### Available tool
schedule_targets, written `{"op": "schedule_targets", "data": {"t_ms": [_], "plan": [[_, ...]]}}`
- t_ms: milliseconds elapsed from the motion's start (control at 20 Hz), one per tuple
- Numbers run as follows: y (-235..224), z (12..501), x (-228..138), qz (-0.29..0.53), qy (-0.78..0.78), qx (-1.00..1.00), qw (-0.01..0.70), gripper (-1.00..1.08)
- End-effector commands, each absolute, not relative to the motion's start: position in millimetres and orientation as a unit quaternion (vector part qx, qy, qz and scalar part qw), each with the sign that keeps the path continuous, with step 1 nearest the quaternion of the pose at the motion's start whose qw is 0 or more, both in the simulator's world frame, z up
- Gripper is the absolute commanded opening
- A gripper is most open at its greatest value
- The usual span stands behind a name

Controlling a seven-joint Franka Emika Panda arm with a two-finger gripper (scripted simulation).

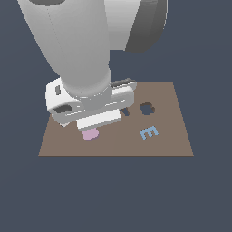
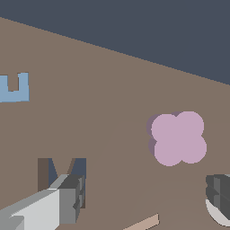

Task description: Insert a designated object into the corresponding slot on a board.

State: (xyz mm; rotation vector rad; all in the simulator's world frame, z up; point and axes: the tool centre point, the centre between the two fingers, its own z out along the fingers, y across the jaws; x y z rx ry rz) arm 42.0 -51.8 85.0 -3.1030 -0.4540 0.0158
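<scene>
The designated object is a flat pale-pink piece with a lobed flower outline. It lies on the brown board, and in the exterior view the pink piece peeks out just under the arm's hand. My gripper is open, its two fingers spread wide just above the board. The piece lies a little beyond the gap and touches neither finger. The slot is a dark flower-shaped cutout on the board, toward the exterior view's right of the hand.
A light-blue E lies on the board below the slot; the wrist view shows the E too. A dark N-shaped cutout sits partly behind one finger. Dark blue-grey ground surrounds the board.
</scene>
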Motion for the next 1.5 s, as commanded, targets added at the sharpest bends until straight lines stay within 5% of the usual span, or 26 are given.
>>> {"op": "schedule_targets", "data": {"t_ms": [0, 1300, 1350, 1450], "plan": [[-62.3, 74.5, 50.7, 0.003, -0.164, -0.987, 0.002, 1.00], [-85.4, 29.9, 75.8, 0.000, -0.207, -0.978, 0.000, 1.00], [-85.4, 29.9, 75.8, 0.000, -0.207, -0.978, 0.000, -1.00], [-85.4, 29.9, 75.8, 0.000, -0.207, -0.978, 0.000, -1.00]]}}
